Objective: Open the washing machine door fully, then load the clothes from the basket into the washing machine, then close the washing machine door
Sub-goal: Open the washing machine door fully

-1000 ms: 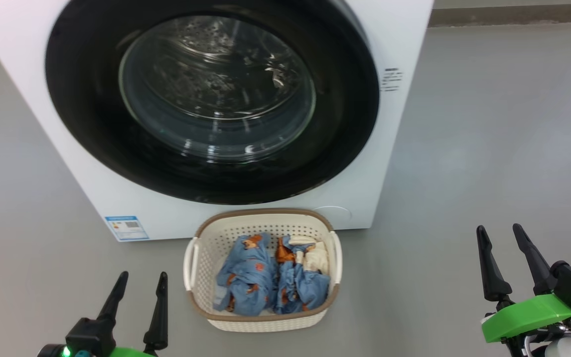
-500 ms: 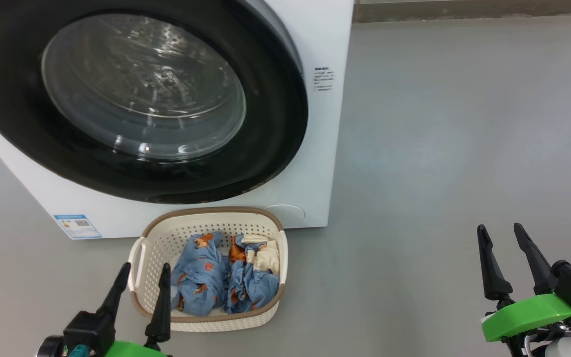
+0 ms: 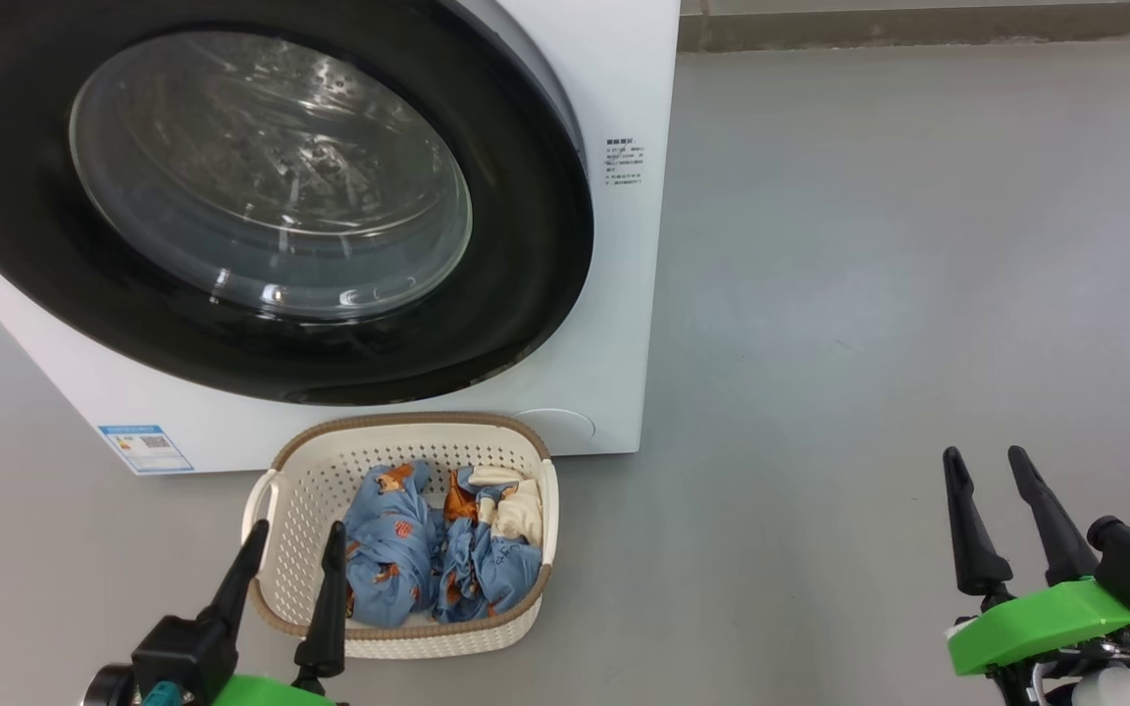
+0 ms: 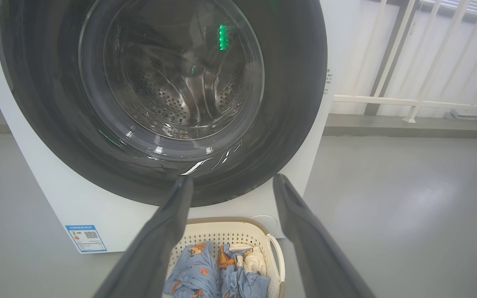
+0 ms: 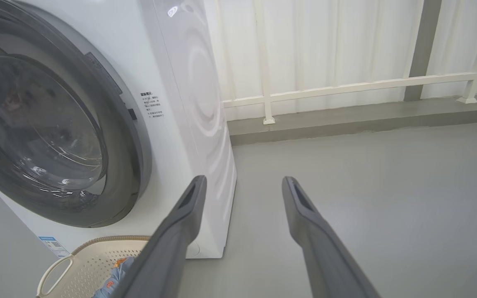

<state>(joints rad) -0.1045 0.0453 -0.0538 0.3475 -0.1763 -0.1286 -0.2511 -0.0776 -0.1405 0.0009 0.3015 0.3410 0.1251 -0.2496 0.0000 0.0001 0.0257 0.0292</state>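
While the washing machine door (image 3: pixel 271 186) is shut flat on the front of the washing machine (image 3: pixel 629 88), the opening step is not yet begun. The clothes (image 3: pixel 437 559) lie in the basket (image 3: pixel 408 424), which stands on the floor (image 3: pixel 869 294) just in front of the machine, under the door. The door's right edge, which seems to be the free side, lies ahead and to the left of the right gripper (image 3: pixel 983 453). This gripper is well apart from the machine, over bare floor. The left gripper (image 3: pixel 296 527) is nearer, low at the basket's near left corner, and its wrist view faces the door glass squarely. Both grippers point forward, about level, with the fingers spread, and they hold nothing. Probably the right arm must reach left and upward to the rim
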